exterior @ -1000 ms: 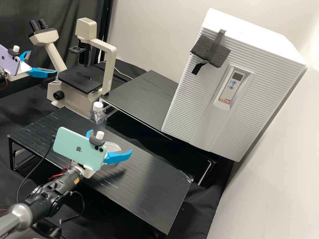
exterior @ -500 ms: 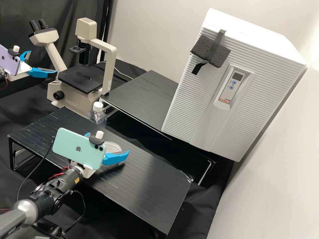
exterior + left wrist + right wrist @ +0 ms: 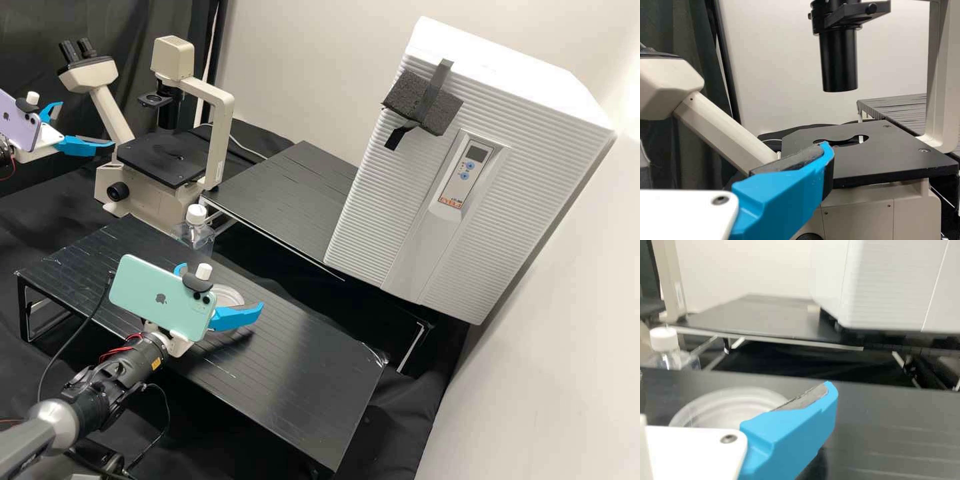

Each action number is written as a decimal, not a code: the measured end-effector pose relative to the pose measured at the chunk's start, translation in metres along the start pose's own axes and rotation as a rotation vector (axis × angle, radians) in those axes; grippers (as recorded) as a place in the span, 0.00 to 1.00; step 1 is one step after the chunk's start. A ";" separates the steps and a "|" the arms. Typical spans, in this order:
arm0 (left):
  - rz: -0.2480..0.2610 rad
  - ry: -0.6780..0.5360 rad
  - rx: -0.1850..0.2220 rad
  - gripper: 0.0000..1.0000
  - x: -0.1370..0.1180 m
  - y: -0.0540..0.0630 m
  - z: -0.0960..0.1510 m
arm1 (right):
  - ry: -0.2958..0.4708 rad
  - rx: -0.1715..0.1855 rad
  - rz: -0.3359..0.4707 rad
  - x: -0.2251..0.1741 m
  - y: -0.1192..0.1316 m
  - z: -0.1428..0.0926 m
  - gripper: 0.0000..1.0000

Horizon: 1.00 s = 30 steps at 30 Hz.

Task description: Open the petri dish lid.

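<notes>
The clear round petri dish (image 3: 229, 295) lies on the near black bench, partly behind my right gripper (image 3: 221, 287). That gripper is open, its blue fingers apart on either side of the dish in the high view; whether they touch it I cannot tell. In the right wrist view the dish (image 3: 730, 407) shows pale and blurred beyond a finger of the right gripper (image 3: 790, 432). I cannot make out the lid apart from the base. At the far left, my left gripper (image 3: 87, 124) stands open and empty; in the left wrist view a finger of the left gripper (image 3: 785, 192) is before the microscope.
The microscope (image 3: 160, 159) stands at the back left. A clear bottle with a white cap (image 3: 196, 215) is behind the near bench (image 3: 313, 347). A second black bench (image 3: 287, 193) lies behind, beside the large white incubator (image 3: 373, 200). A cable hangs by the right arm.
The right gripper shifted slightly left in the high view, then slightly back right, still around the dish. The left arm and the dish have kept their places.
</notes>
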 end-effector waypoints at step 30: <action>0.000 0.000 0.000 1.00 0.000 0.000 0.000 | -0.034 -0.024 -0.030 -0.008 -0.001 0.002 1.00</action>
